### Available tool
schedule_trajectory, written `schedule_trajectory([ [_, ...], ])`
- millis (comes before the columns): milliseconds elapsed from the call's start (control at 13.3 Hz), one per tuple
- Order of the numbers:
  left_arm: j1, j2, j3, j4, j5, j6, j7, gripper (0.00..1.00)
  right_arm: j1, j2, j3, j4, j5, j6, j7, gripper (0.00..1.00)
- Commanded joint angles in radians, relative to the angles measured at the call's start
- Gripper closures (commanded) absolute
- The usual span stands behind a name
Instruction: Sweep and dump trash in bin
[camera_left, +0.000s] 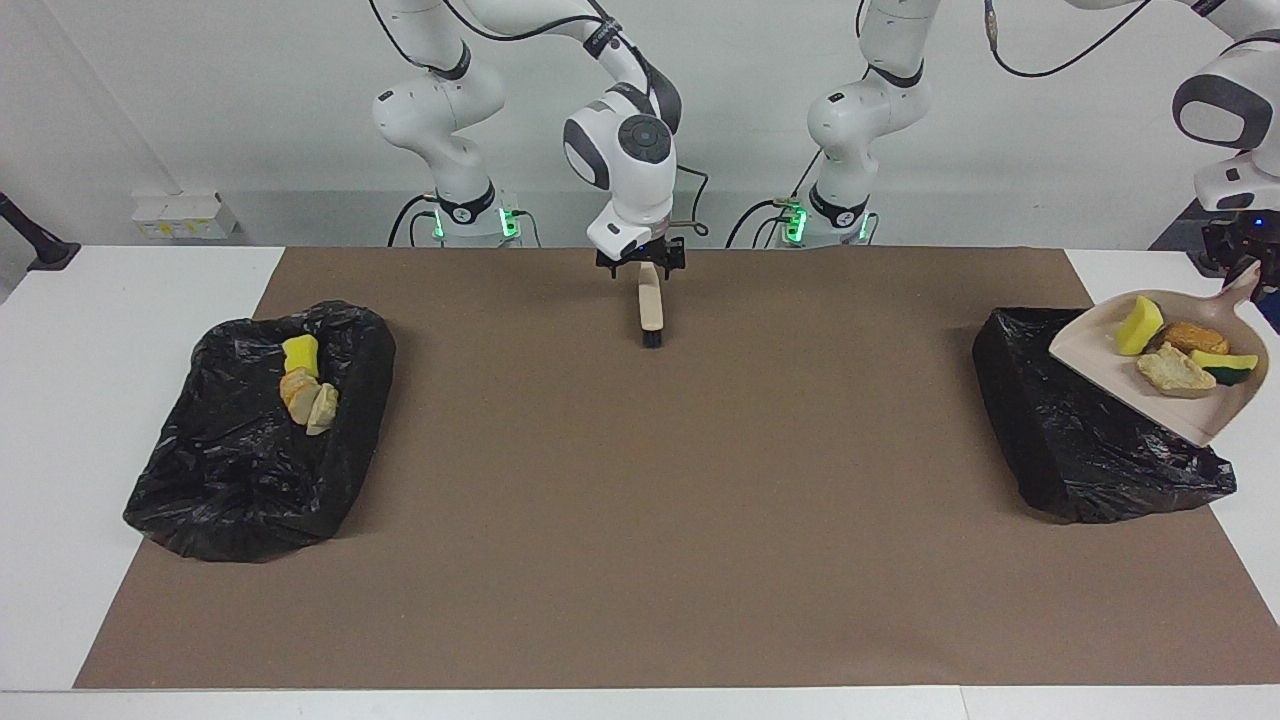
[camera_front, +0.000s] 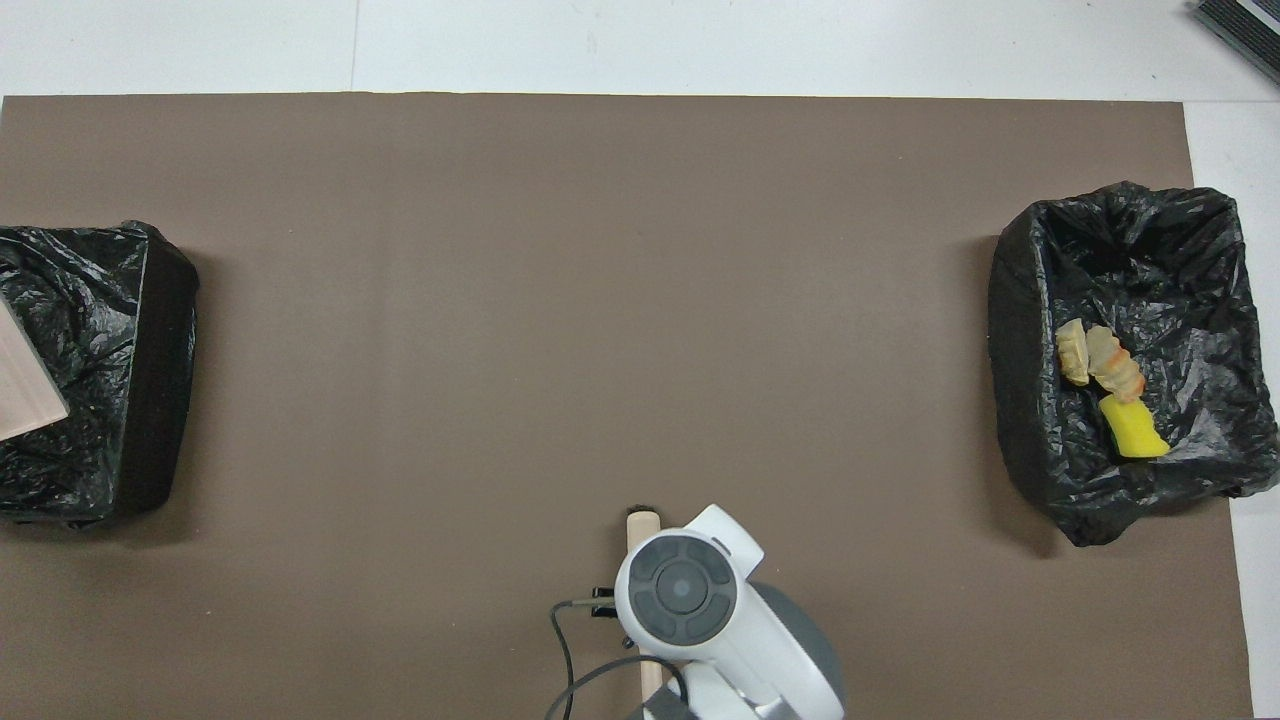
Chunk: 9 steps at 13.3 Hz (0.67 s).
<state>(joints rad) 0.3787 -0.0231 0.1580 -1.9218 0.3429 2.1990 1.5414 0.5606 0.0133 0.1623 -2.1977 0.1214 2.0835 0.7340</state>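
At the left arm's end of the table we see the left gripper (camera_left: 1243, 268) raised over the black-lined bin (camera_left: 1085, 440), its fingertips pinched tight on the handle of the beige dustpan (camera_left: 1110, 362), which hangs tilted below the fingers, its wide lip lower than the handle and over the bin's opening. Four pieces of the trash ride in the pan just under that grip: a yellow sponge chunk (camera_left: 1139, 325), an orange-brown lump (camera_left: 1193, 337), a pale tan lump (camera_left: 1173, 369) and a yellow sponge with a dark green face (camera_left: 1225, 364). From overhead only one corner of the pan (camera_front: 25, 385) shows at the frame's edge, above the bin's crumpled liner (camera_front: 95, 370). Over the middle of the brown mat (camera_left: 660, 500), close to the robots, the right gripper (camera_left: 641, 262) hangs with its fingers spread wide apart on either side of the brush (camera_left: 650, 312). Its beige handle runs out from between the fingers to the dark bristles resting on the mat; we cannot tell whether the fingers touch it. Overhead, the arm's wrist hides the fingers and only the brush's tip (camera_front: 641, 518) and parts of its handle peek out. Well apart from both grippers, at the right arm's end, a second black-lined bin (camera_left: 255, 430) holds three more pieces lying together: a yellow sponge chunk (camera_left: 300, 353), an orange-tan lump (camera_left: 296, 385) and a pale tan lump (camera_left: 323, 408).
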Motion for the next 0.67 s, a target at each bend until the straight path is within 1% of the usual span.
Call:
schedule_trajectory([
  [0, -0.006, 0.006, -0.002, 0.029, 0.068, -0.039, -0.03, 1.0, -0.102, 0.016, 0.006, 0.081, -0.06, -0.005, -0.036, 0.0],
  [225, -0.011, 0.005, -0.002, 0.029, 0.119, -0.058, -0.078, 1.0, -0.201, 0.004, 0.005, 0.147, -0.065, -0.019, -0.111, 0.0],
  [300, -0.015, 0.003, -0.003, 0.027, 0.161, -0.059, -0.113, 1.0, -0.221, 0.002, 0.005, 0.159, -0.071, -0.019, -0.122, 0.0],
  [450, -0.044, 0.002, -0.003, 0.026, 0.218, -0.084, -0.152, 1.0, -0.228, -0.009, 0.002, 0.18, -0.098, -0.023, -0.124, 0.0],
  [600, -0.066, -0.001, -0.006, 0.018, 0.31, -0.088, -0.2, 1.0, -0.263, -0.026, -0.001, 0.21, -0.112, -0.049, -0.127, 0.0],
])
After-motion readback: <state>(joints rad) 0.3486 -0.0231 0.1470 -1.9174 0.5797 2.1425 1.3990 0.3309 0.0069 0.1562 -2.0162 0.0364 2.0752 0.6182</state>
